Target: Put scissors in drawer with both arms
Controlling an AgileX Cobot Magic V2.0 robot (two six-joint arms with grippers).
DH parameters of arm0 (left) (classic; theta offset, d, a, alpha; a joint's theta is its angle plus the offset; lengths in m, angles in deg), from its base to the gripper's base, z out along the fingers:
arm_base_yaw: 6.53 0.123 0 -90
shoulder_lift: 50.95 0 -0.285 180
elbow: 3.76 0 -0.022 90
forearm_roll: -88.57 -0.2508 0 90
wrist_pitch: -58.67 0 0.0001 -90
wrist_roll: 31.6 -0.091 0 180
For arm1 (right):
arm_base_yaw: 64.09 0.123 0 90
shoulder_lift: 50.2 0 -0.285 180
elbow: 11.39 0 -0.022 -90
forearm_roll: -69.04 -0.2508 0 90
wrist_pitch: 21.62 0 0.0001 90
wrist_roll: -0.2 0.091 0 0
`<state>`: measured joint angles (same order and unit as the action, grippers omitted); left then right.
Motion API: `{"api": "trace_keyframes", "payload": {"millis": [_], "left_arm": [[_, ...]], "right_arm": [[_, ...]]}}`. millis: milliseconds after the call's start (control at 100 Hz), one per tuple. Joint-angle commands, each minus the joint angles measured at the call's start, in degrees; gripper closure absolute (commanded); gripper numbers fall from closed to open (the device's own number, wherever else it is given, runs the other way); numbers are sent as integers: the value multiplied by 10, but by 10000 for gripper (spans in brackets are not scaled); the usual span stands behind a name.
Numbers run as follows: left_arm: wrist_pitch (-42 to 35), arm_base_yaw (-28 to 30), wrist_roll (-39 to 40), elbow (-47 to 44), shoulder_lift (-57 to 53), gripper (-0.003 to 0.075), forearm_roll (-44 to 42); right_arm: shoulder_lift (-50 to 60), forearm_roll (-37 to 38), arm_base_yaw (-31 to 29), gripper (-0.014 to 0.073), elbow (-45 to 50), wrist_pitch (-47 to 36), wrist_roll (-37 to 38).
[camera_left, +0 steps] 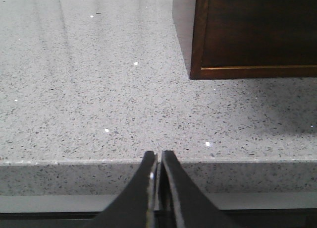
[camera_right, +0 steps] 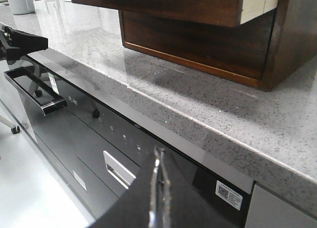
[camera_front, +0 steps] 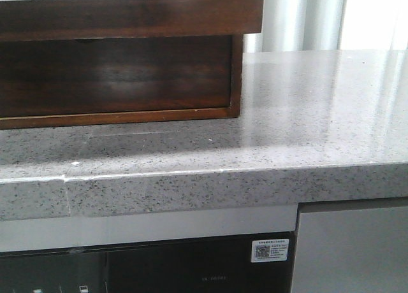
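- We find no scissors in any of the three views, so we cannot say where they lie or which way their long axis runs.
- The drawer (camera_front: pixel 127 16), dark brown with a pale rim along its top, juts out from the wooden cabinet (camera_front: pixel 115 76) that stands on the speckled grey table (camera_front: pixel 287 114); in the front view its upper part is cut off, so its inside is hidden from us.
- The left gripper (camera_left: pixel 158 161) hovers at the front edge of the table, its fingers (camera_left: pixel 148 176) pressed together with only a thin slit between them and nothing visibly held; the cabinet's corner lies ahead of it, across bare table.
- The right gripper (camera_right: pixel 157 158) sits lower, in front of the dark appliance (camera_right: pixel 89 139) under the table, fingers also pressed together and holding nothing; the drawer is above and beyond it.
- We judge the left arm nearer the cabinet, but which arm is nearer the scissors cannot be told until they come into view.
- Neither arm appears in the front view.
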<state>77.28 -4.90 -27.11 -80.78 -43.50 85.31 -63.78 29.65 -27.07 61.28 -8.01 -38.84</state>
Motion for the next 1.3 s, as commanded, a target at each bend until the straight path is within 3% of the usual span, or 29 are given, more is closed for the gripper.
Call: {"api": "trace_keyframes", "payload": {"millis": [0,480,590,790,900,1090,1290], "left_arm": [[-31,-5,5,-11,-19,740,1],[-31,-5,5,-11,-19,740,1],[-31,-5,5,-11,-19,740,1],[-31,-5,5,-11,-19,739,1],[-31,-5,5,-11,-19,739,1],[-31,-5,5,-11,-19,740,1],[-31,-5,5,-11,-19,740,1]], "right_arm": [[-6,-8,-1,660,-17,-39,-2],[-6,5,-1,660,-14,-58,-2],[-6,100,-1,660,-10,-85,2],[-6,310,-31,660,5,-143,249],[-6,364,-79,660,26,-161,349],[-6,433,-167,660,46,-163,432],[-6,452,-248,660,49,-164,436]]}}
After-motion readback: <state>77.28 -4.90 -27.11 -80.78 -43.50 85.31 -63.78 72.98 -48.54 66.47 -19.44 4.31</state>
